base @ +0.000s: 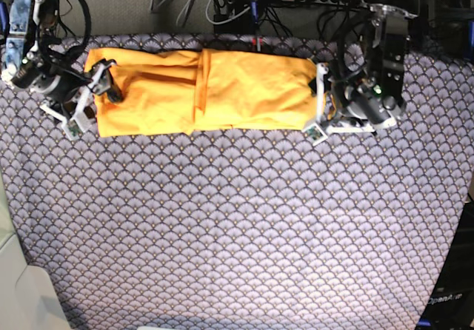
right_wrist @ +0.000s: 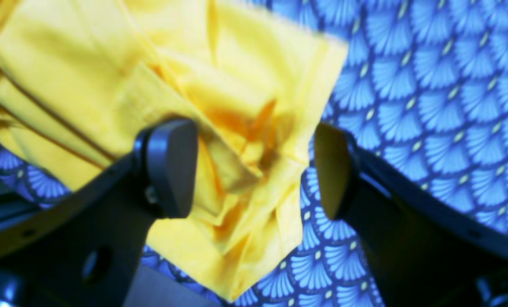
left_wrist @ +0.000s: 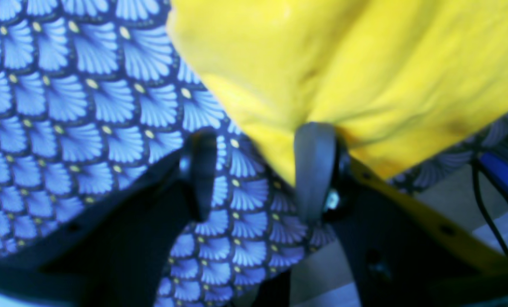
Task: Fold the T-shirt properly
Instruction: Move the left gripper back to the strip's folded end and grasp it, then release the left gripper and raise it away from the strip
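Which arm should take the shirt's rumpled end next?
Right, I'd say. The right gripper is open over the rumpled end, folds showing between its jaws. The left gripper, also open, is at the shirt's opposite, smoother end.

My fingers [left_wrist: 317, 170] open, blurred. Yellow T-shirt [left_wrist: 356, 76] spreads above and to right of them, lower corner reaching down behind right-hand finger. Left-hand finger over blue scallop-patterned cloth [left_wrist: 121, 111], which also shows in gap. Grey surface [left_wrist: 322, 273] below right-hand finger; thin black cable [left_wrist: 484, 213] farther right.
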You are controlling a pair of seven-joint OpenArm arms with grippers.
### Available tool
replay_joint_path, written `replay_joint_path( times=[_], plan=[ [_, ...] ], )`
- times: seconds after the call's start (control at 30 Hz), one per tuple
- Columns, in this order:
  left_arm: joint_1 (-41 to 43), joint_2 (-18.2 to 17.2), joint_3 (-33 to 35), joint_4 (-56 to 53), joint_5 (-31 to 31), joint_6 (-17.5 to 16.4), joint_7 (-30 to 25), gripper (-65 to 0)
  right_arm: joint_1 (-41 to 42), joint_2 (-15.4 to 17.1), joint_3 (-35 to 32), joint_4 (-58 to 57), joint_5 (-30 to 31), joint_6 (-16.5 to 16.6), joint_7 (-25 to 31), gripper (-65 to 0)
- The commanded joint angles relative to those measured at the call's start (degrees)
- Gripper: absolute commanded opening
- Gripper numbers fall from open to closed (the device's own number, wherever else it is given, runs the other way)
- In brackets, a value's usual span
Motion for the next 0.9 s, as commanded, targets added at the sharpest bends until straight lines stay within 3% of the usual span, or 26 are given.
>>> replay_joint_path(
  times=[0.0,0.13,0.43,0.63,0.87],
  plan=[
    [-0.6,-0.5,-0.2,-0.1,0.2,0.1,-0.3,-36.0,0.2,0.7,0.6,1.3,0.5,0.0,-0.5,-21.4],
    [-0.6,-0.4,-0.2,-1.1,0.2,0.1,-0.5,-36.1,0.7,0.3,3.5,2.9,0.6,0.0,-5.1,-21.3],
    [-0.5,-0.2,-0.2,-0.7,0.2,0.1,-0.5,-36.1,0.8,-1.4,6.0,3.2,0.8,0.0,-9.2,-21.3],
    [-0.5,-0.3,-0.3,-0.7,0.1,0.1,-0.4,-36.1,0.8,-3.7,5.6,3.1,0.8,0.0,-9.3,-21.3],
    [-0.4,-0.3,-0.3,-0.7,0.1,0.1,-0.1,-36.1,2.8,-3.8,5.5,-2.3,0.7,0.0,-9.0,-21.3]
  ],
)
